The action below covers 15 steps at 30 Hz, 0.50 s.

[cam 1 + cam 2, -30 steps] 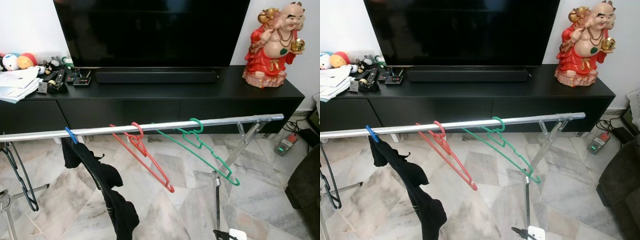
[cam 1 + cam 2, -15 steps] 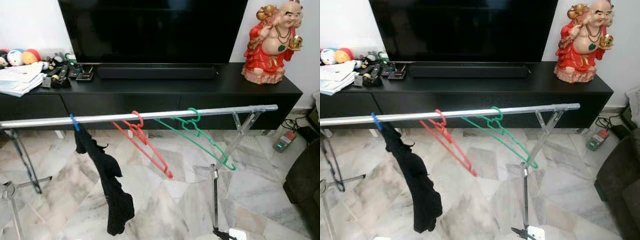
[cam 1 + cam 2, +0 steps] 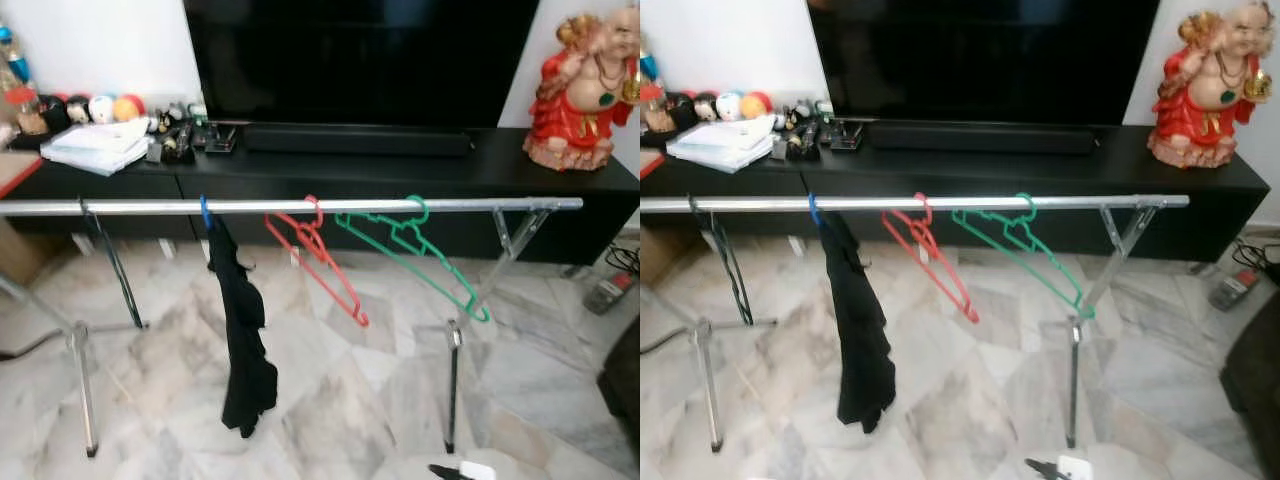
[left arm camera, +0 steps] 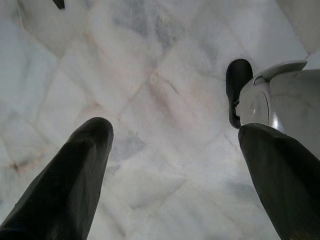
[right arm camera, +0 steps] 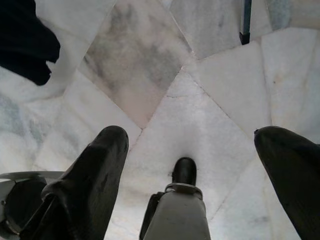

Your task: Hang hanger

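On the rail (image 3: 300, 206), red hanger (image 3: 322, 262), green hanger (image 3: 420, 255); left pincer (image 4: 175, 165) and right pincer (image 5: 200, 165) wide open, empty.

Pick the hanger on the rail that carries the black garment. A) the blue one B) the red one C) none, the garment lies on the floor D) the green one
A: the black garment hangs from the blue hanger hooked on the metal rail, while the red hanger and the green hanger beside it hang bare.
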{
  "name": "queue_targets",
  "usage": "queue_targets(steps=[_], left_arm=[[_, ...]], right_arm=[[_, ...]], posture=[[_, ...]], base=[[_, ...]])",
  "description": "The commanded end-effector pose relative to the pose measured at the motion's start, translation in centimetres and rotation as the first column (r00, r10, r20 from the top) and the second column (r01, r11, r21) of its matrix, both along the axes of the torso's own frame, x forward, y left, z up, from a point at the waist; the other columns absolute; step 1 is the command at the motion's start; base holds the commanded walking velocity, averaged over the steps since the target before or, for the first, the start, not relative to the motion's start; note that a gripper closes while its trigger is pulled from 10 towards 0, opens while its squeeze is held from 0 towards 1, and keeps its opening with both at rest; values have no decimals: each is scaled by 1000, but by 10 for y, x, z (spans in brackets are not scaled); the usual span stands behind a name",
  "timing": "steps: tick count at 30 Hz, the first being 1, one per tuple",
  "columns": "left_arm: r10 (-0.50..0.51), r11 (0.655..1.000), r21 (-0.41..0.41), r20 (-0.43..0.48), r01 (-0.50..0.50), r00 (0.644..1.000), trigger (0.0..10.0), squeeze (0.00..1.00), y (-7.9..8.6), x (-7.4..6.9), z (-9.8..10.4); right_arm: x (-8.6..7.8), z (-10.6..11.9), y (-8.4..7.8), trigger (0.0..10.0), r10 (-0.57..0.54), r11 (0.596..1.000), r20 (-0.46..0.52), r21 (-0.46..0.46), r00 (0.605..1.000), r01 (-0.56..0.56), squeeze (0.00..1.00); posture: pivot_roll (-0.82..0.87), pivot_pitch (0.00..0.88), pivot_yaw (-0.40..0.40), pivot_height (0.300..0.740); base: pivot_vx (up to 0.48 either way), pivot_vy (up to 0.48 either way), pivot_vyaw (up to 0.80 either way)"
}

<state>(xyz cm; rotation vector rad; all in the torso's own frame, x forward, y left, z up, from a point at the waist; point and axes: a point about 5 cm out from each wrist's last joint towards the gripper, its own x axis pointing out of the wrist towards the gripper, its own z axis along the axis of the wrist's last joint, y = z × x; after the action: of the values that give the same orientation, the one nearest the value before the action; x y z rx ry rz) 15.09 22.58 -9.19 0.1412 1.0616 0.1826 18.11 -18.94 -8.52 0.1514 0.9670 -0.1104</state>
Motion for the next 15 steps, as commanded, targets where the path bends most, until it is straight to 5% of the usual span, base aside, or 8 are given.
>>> queue_targets(steps=[1,6,11,15], left_arm=[[-14,1000,4,-4,14,1000,10000,0,1,-2,-1],[-11,1000,-2,-4,11,1000,10000,0,5,-5,-1],[-63,998,7,-11,63,998,10000,0,2,-2,0],[-55,998,5,-11,55,998,10000,0,0,-1,0]], right_arm=[[-2,-1,-3,10000,-1,1000,-9,-9,1000,1,0],[-4,-2,-2,10000,20,1000,-32,-16,999,-20,0],[-6,-3,-2,10000,37,999,-45,-19,998,-37,0],[-8,-4,-3,10000,37,999,-53,-16,998,-38,0]], posture=[[-22,58,25,740],[-23,56,24,740],[-23,57,23,740],[-23,64,23,740]], base=[[0,0,0],[0,0,0],[0,0,-705],[0,-442,-769]])
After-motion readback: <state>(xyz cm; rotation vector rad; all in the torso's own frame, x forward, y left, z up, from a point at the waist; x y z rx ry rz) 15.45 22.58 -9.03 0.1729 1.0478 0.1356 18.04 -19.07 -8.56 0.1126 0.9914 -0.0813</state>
